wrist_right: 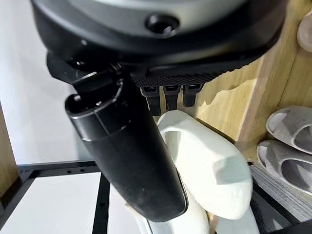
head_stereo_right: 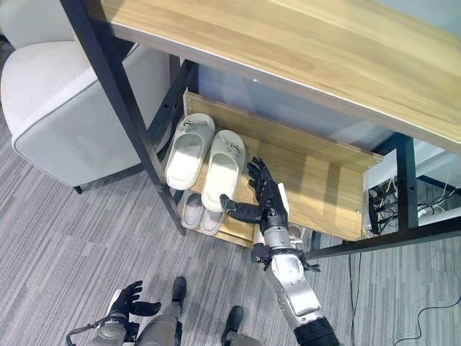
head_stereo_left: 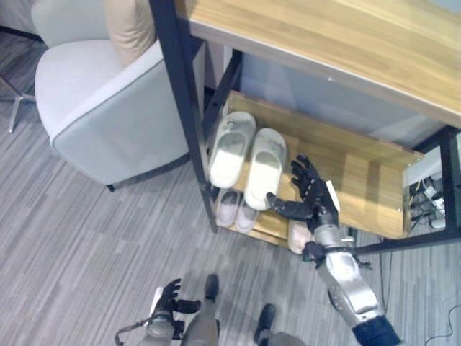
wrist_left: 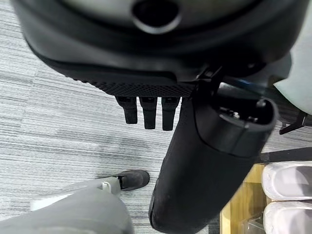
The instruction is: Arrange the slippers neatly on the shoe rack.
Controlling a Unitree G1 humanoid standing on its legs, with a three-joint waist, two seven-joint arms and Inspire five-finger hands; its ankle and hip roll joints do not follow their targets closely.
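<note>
Sitting side by side on the upper shelf (head_stereo_left: pixel 346 162) of the wooden shoe rack, the two cream slippers (head_stereo_left: pixel 248 157) have their toes pointing in toward the back board and their heels out at the open front edge. They look pretty much parallel, touching or close to it. The right hand (head_stereo_left: pixel 311 193) is right beside the nearer slipper, fingers (head_stereo_left: pixel 302 173) spread and fairly straight over the shelf, thumb stretched toward that slipper's heel end. In the right wrist view the thumb lies across the slipper's (wrist_right: pixel 209 165) pale upper, but nothing is curled around it.

One shelf down there's a smaller greyish pair (head_stereo_left: pixel 235 210) tucked under the cream ones, plus another pale shoe (head_stereo_left: pixel 298 236) partly hidden behind the right wrist.

The rack has a black metal frame (head_stereo_left: pixel 180 94) and sits under a big wooden table top (head_stereo_left: pixel 338 36). The floor is grey striped carpet (head_stereo_left: pixel 72 252). A light grey armchair (head_stereo_left: pixel 101 101) with a tan cushion (head_stereo_left: pixel 130 25) stands just left of the rack. Some cables and a power strip (head_stereo_left: pixel 431 198) sit on the floor at the far right.

The left hand (head_stereo_left: pixel 170 297) hangs low over the carpet, well away from the rack, fingers loosely bent and holding nothing.
</note>
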